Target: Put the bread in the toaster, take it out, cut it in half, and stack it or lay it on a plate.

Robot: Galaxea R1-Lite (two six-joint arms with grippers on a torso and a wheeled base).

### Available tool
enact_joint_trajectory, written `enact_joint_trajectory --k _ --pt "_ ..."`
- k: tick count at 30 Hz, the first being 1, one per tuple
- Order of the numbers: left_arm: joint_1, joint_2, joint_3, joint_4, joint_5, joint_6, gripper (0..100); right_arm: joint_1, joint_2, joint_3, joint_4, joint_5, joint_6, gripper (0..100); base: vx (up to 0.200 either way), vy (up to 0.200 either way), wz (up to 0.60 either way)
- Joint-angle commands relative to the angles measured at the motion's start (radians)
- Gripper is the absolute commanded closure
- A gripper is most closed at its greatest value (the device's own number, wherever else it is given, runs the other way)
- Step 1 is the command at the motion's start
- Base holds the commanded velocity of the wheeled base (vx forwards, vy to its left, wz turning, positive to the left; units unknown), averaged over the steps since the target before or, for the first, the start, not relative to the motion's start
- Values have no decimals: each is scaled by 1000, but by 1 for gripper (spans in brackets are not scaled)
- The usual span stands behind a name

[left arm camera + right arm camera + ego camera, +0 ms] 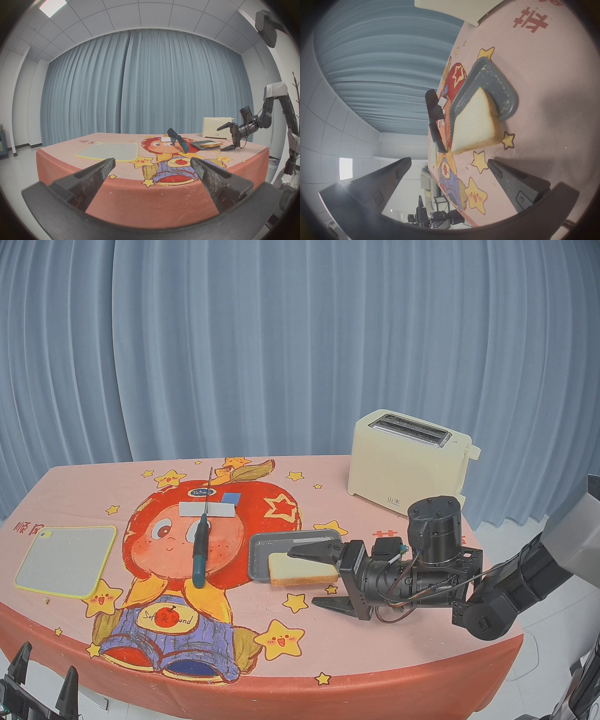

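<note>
1 bread slice [303,569]: leans on near rim of grey tray [262,550], right-front of tabletop; long axis runs along front edge.
R gripper [301,576]: nearer arm by far. I see the slice straight ahead of its tips, not yet btwn them.
R grip: spread wide, empty.
L gripper [45,671]: below front-left corner, well apart; spread, empty.
Next, I reckon: R fwd, close on slice, then to toaster [403,459] at back-right.
</note>
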Motion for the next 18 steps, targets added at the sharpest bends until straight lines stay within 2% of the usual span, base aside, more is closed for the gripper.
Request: enact_joint_trajectory --k 1,18 --pt "0 -13 18 0 0 -2 0 -1 12 0 -1 0 1 0 0 0 0" --pt "0 -13 18 0 0 0 0 -16 49 -63 -1 -3 5 0 0 0 0"
